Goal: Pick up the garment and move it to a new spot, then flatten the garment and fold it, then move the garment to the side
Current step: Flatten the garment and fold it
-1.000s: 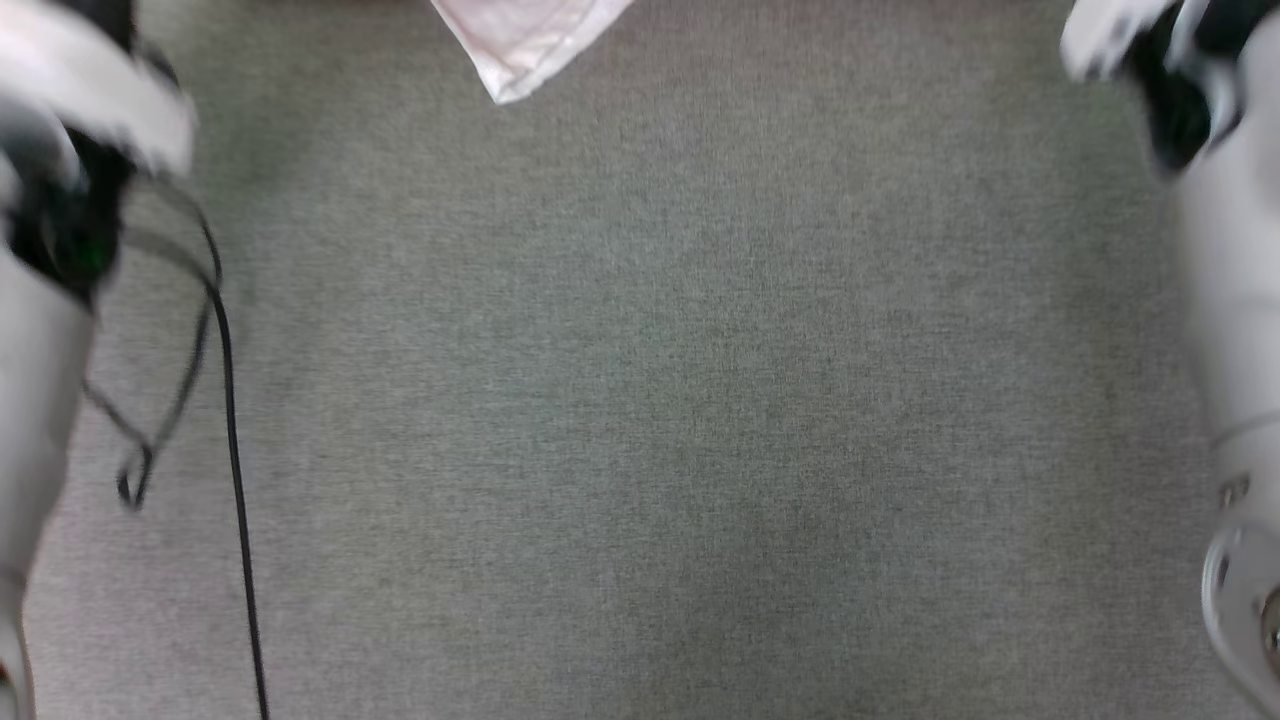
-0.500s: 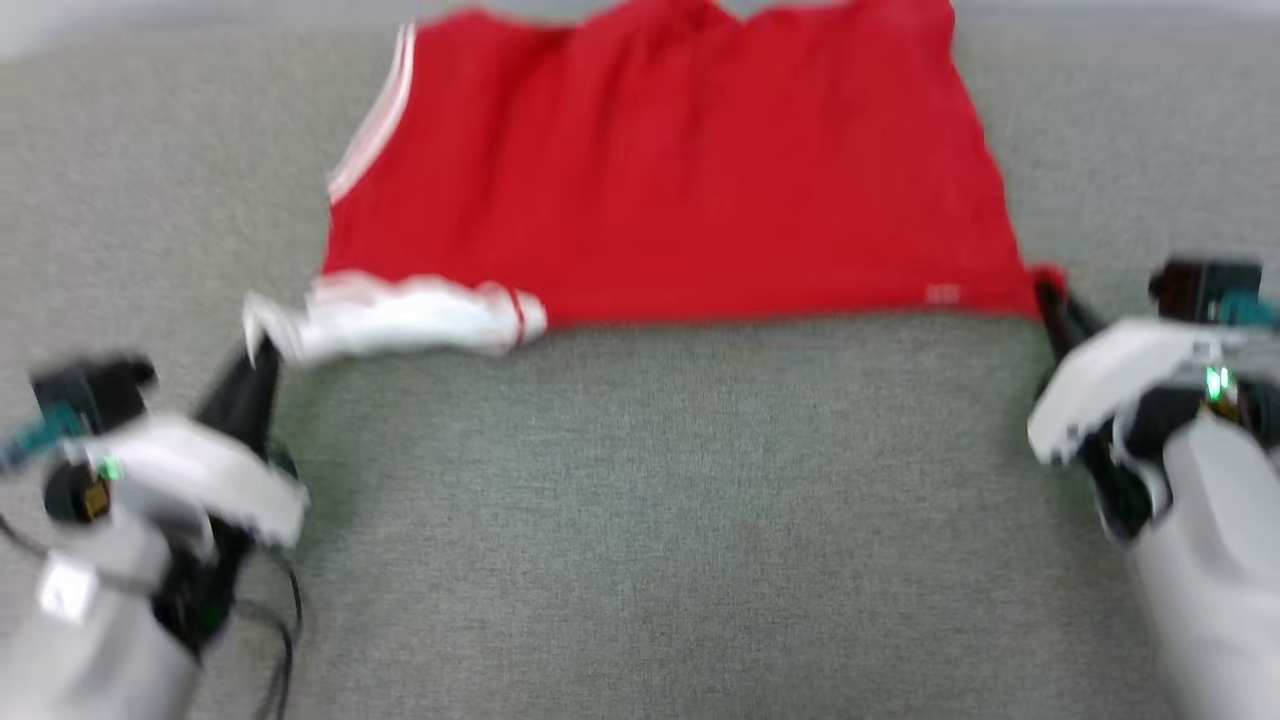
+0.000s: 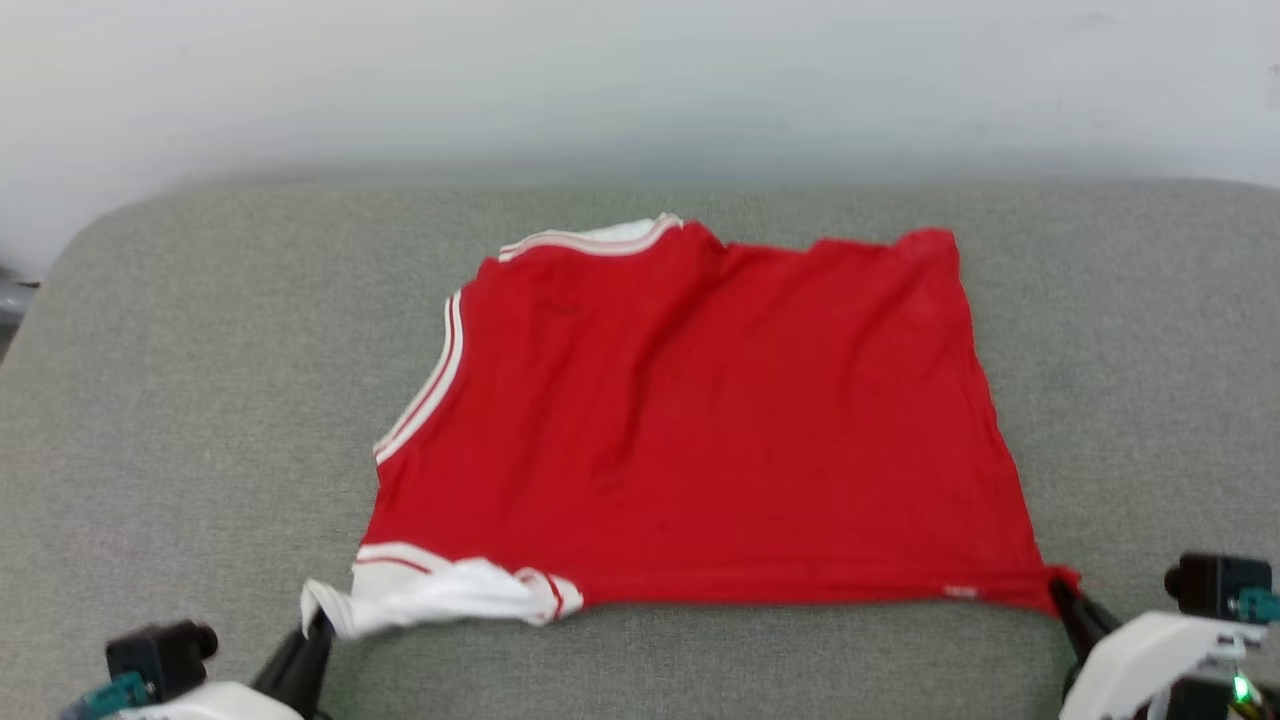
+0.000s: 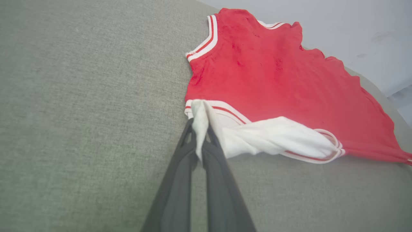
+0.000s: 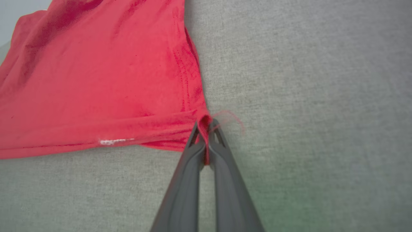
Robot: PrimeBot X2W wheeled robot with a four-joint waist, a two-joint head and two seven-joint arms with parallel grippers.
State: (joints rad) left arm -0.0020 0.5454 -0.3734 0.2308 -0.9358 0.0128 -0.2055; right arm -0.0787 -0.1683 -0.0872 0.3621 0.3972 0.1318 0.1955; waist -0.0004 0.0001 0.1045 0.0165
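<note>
Shirt [image 3: 700, 420] lies mostly spread on the grey pad [image 3: 200, 400], about mid-pad, plain red side up. No lettering shows. Striped trim runs along its left and far-left edges. The white sleeve [image 4: 273, 138] is bunched and twisted at the near-left corner, and the small hem logo [image 5: 116, 141] sits near the near-right corner. There are soft wrinkles across the middle and the far edge is wavy.

Left gripper [image 4: 199, 129] is pressed together on the sleeve tip, with white cloth caught between the fingers. Right gripper [image 5: 204, 125] is pressed together on the near-right hem corner, a red fold and a loose thread sticking out at the tips. Both sit low at the near edge, well apart, with the hem drawn fairly straight between them.

Handling guess: thin knit, light, limp, stretchy, and it drags on the fuzzy pad rather than sliding. Corner pinches suit it, and seams and trim are the firmer places to hold. The sleeve hold looks poor for flattening, so a hold on the body's hem corner would likely do better. A pale wall [image 3: 640, 80] stands beyond the far edge.
</note>
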